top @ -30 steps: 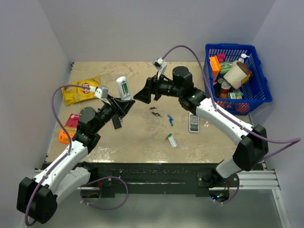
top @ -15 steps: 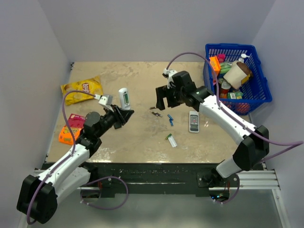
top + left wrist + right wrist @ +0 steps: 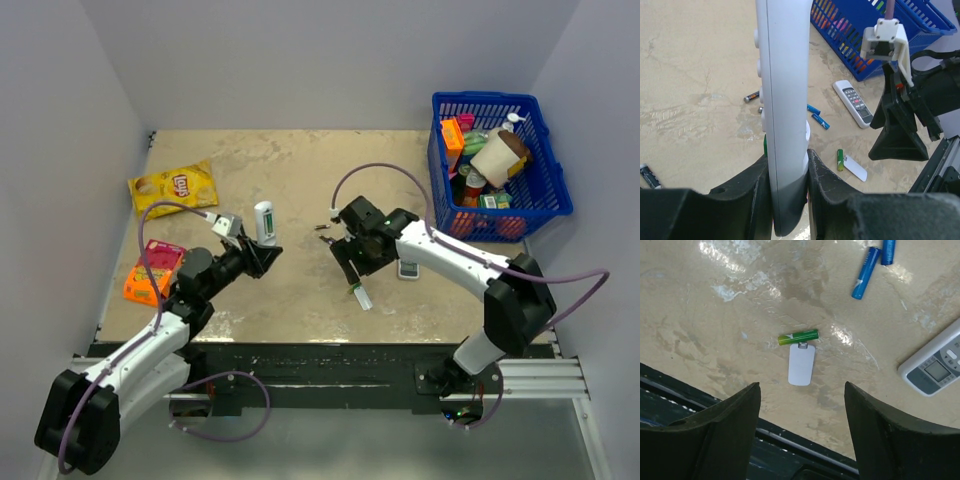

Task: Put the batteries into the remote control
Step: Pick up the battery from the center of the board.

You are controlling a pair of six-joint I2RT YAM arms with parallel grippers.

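Note:
My left gripper [image 3: 787,155] is shut on the lower end of the slim white remote control [image 3: 785,90], which it holds upright over the table's left middle [image 3: 264,222]. A green sliver [image 3: 764,145] shows at the remote's left edge. One green battery [image 3: 798,337] lies flat on the table, touching the remote's small white back cover [image 3: 801,364]. My right gripper [image 3: 801,387] hangs open just above and behind them, holding nothing; in the top view it [image 3: 352,268] hovers right behind the battery [image 3: 354,289].
A grey-white remote with buttons [image 3: 935,370] and two blue cells [image 3: 863,272] lie close by the right gripper. Dark cells [image 3: 326,232] lie mid-table. A full blue basket [image 3: 500,160] stands at the back right. A yellow chips bag [image 3: 172,187] and pink and orange packets [image 3: 150,270] lie at the left.
The right arm left the raised remote and swung down and nearer, over the loose green battery and cover. The left arm drew back and lowered, still gripping the remote.

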